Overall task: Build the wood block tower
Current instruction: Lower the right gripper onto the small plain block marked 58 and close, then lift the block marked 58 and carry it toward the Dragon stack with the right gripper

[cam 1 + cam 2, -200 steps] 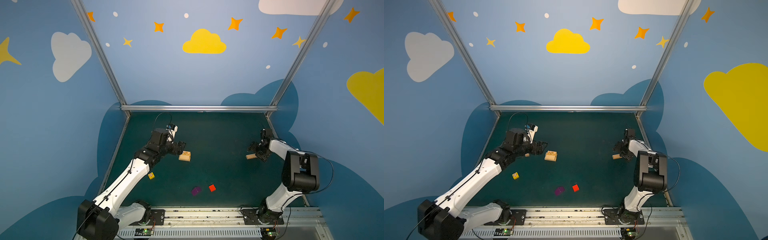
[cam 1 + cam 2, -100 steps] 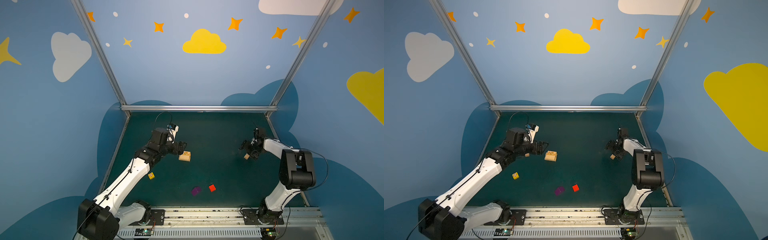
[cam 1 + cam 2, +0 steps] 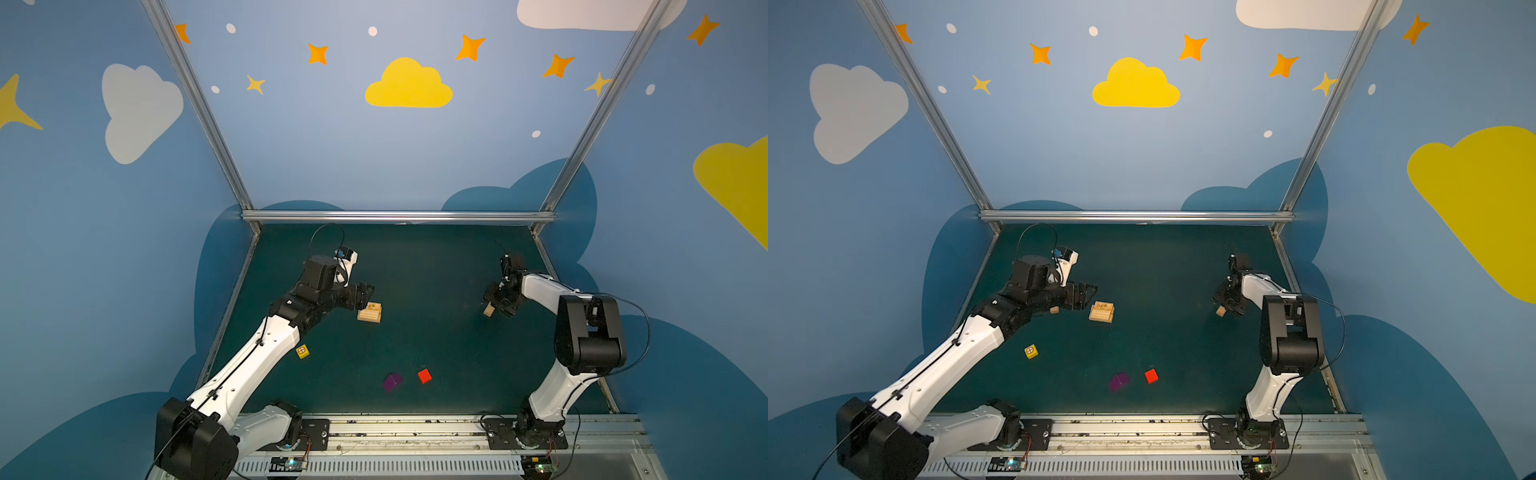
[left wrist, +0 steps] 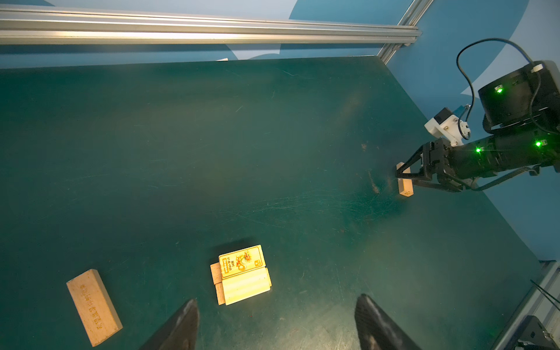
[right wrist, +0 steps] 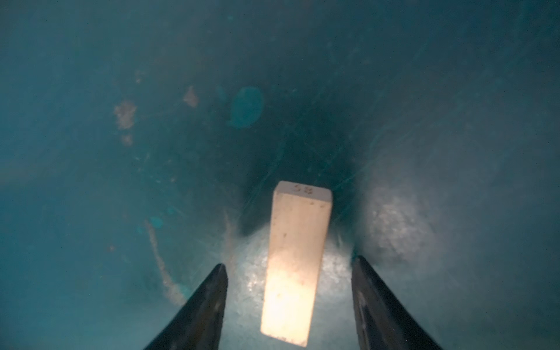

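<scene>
Left claw [image 4: 277, 298]: jaws wide, nothing between them. The tower [image 4: 242, 274], a low stack of tan planks with the orange-printed plank on top, stands on the table [image 3: 415, 270] just ahead of the fingertips, apart from them. A loose plank [image 4: 94, 306] lies flat beside this claw, near the tower but not touching it.

Right claw [image 5: 290, 261]: lowered close to the table, jaws partly open. A single plank [image 5: 298, 224] lies lengthwise between the fingers [image 5: 212, 297], with a gap visible on each side.

The yellow cube [image 3: 302, 351], purple block [image 3: 392, 381] and red cube [image 3: 424, 376] rest on the table well apart from both claws, toward the arm bases.
</scene>
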Action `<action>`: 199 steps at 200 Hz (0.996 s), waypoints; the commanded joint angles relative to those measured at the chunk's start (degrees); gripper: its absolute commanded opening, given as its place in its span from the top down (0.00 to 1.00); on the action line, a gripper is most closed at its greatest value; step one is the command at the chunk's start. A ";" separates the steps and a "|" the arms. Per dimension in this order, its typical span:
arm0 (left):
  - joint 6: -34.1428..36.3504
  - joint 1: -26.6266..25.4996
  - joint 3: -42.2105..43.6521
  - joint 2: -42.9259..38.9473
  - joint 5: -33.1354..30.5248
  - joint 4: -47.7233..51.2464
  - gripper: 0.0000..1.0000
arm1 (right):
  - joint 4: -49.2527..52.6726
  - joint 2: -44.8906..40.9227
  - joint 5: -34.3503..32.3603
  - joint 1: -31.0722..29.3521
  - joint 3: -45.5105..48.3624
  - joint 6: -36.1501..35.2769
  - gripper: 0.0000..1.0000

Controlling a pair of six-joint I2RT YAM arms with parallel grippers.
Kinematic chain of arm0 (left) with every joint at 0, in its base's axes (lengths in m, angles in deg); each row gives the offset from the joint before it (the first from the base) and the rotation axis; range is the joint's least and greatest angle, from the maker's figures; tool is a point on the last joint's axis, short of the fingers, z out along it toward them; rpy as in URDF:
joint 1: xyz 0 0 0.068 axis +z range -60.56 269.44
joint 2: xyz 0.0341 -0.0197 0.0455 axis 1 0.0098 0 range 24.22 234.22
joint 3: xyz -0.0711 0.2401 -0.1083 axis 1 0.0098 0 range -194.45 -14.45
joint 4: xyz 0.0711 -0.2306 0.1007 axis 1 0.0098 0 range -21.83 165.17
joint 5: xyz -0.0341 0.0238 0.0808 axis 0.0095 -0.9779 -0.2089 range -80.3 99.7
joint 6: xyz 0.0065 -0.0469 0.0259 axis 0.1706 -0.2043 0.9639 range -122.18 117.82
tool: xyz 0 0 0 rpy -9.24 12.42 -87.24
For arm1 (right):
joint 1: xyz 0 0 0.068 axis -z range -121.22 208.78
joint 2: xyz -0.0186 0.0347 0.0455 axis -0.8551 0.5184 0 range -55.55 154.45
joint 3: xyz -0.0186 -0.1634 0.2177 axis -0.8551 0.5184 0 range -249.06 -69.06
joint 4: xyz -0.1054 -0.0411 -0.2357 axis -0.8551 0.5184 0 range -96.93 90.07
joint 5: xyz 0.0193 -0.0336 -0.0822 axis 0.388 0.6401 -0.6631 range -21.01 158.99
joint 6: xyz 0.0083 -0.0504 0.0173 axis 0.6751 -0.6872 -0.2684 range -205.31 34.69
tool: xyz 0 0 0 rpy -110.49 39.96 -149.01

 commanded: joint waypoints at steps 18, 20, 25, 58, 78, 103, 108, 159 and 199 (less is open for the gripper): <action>-0.06 -0.15 -1.29 -0.51 0.75 0.10 0.19 | 1.29 0.46 -1.97 0.00 -1.07 -0.46 0.49; -0.08 -0.15 -1.29 -0.50 0.74 0.06 0.19 | 1.27 0.46 -1.97 0.02 -1.08 -0.46 0.50; -0.05 -0.15 -1.29 -0.49 0.66 0.10 0.19 | 1.20 0.46 -1.86 -0.01 -1.09 -0.53 0.52; -0.08 -0.15 -1.29 -0.38 0.84 0.05 0.19 | 1.45 1.07 -1.25 -0.07 -1.52 -1.09 0.58; -0.17 -0.15 -1.29 -0.43 0.92 0.05 0.19 | 1.68 1.43 -0.50 -0.15 -1.85 -1.64 0.62; -0.16 -0.16 -1.29 -0.35 0.94 0.04 0.19 | 2.07 1.69 -0.21 -0.16 -2.22 -2.13 0.66; -0.15 -0.15 -1.29 -0.41 0.88 0.06 0.19 | 2.09 1.62 -0.21 -0.16 -2.23 -2.21 0.66; -0.08 -0.13 -1.38 -0.33 0.92 0.12 0.19 | 2.40 1.77 0.14 -0.28 -2.53 -2.74 0.73; -0.15 -0.14 -1.38 -0.29 0.83 0.15 0.19 | 2.72 1.87 -0.72 -0.62 -2.56 -2.85 0.71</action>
